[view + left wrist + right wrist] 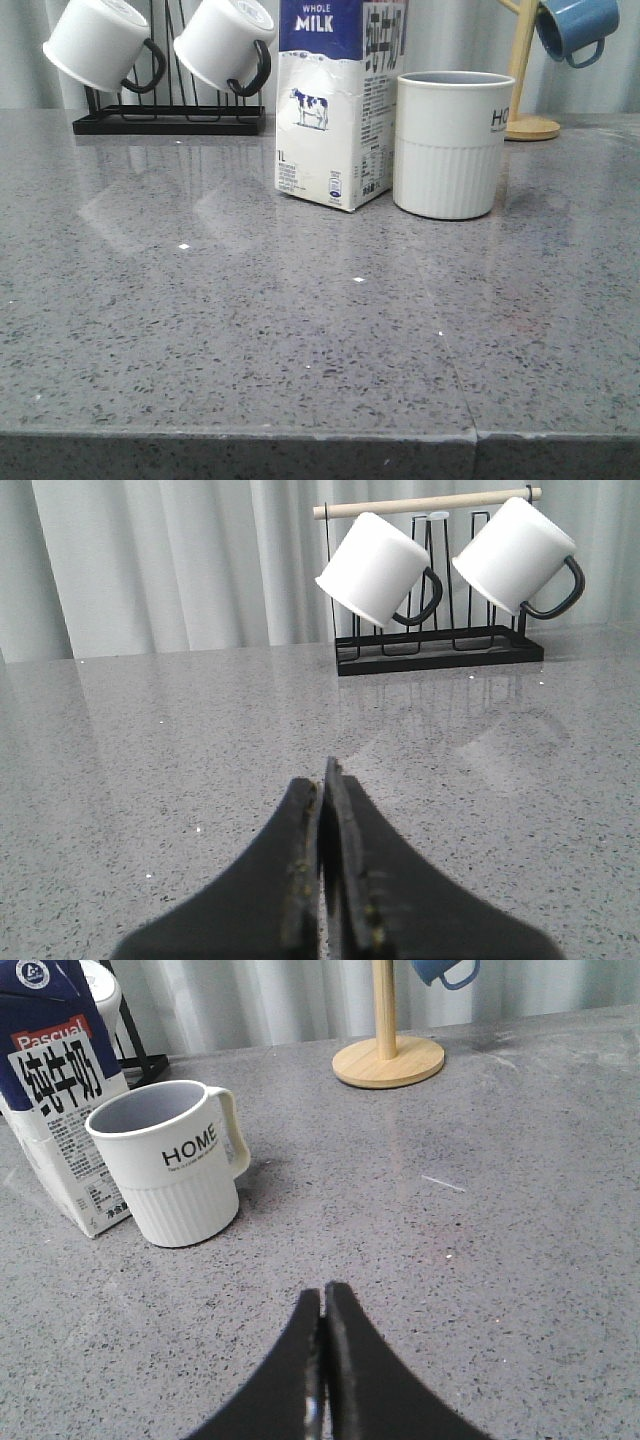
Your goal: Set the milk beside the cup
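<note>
The milk [330, 110] is a tall white carton with a blue top. It stands upright on the grey table, right beside the cup [450, 145] on the cup's left, almost touching it. The cup is white with a ribbed lower half. Both show in the right wrist view, the milk [60, 1110] and the cup [180, 1165], whose lettering reads "HOME" and which has a white handle there. My right gripper [323, 1295] is shut and empty, well short of the cup. My left gripper [322, 780] is shut and empty over bare table. Neither arm shows in the front view.
A black wire rack [170, 120] with two white mugs [100, 45] stands at the back left; it also shows in the left wrist view [440, 650]. A wooden mug tree [525, 110] with a blue mug [575, 28] stands at the back right. The table's front edge [320, 435] is near.
</note>
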`<state>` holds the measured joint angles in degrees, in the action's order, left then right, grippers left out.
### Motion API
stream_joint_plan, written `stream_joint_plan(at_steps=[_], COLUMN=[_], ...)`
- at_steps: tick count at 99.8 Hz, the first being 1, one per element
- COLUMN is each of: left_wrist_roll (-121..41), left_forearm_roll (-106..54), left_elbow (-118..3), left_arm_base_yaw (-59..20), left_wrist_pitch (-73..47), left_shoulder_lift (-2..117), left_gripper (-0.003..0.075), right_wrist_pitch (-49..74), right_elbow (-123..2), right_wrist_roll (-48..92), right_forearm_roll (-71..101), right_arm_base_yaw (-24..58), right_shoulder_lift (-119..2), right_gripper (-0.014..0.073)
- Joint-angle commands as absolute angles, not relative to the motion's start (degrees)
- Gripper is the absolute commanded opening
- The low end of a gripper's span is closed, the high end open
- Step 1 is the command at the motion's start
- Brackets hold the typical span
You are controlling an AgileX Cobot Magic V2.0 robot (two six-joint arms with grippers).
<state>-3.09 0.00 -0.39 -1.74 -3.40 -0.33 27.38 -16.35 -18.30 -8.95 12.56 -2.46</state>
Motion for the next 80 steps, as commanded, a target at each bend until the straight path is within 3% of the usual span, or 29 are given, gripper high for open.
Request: stream_joint_plan(at_steps=[1, 36, 50, 63, 73, 80], left_wrist_roll=[-3.1, -3.1, -3.1, -3.1, -3.1, -3.1], left_forearm_roll=[-0.5, -0.5, -0.5, -0.5, -0.5, -0.5], left_elbow=[2.9, 2.9, 2.9, 2.9, 2.9, 2.9], left_arm_base_yaw=[-1.7, -1.7, -1.7, -1.7, -1.7, -1.7], left_wrist_pitch=[1.4, 1.4, 1.4, 1.4, 1.4, 1.4], left_shoulder_lift=[-1.6, -1.6, -1.6, -1.6, -1.6, -1.6], left_gripper=[-0.0020, -0.0020, -0.0020, -0.0020, -0.0020, -0.0020], right_wrist_pitch=[22.7, 20.5, 12.7, -2.3, -7.9, -5.3], right_elbow=[-17.7, -17.3, -13.7, -4.7, 0.7, 0.4], right_wrist_roll=[-17.6, -17.6, -15.9, -3.7, -2.1, -1.9], right_forearm_roll=[-9.1, -10.5, -10.6, -3.0, -0.5, -0.4], right_arm_base_yaw=[12.5, 12.5, 10.1, 3.9, 1.6, 1.2], right_shoulder_lift=[-3.1, -3.1, -3.1, -3.1, -2.8, -1.6], right_gripper=[-0.0067, -0.0067, -0.0067, -0.0067, -0.0067, -0.0067])
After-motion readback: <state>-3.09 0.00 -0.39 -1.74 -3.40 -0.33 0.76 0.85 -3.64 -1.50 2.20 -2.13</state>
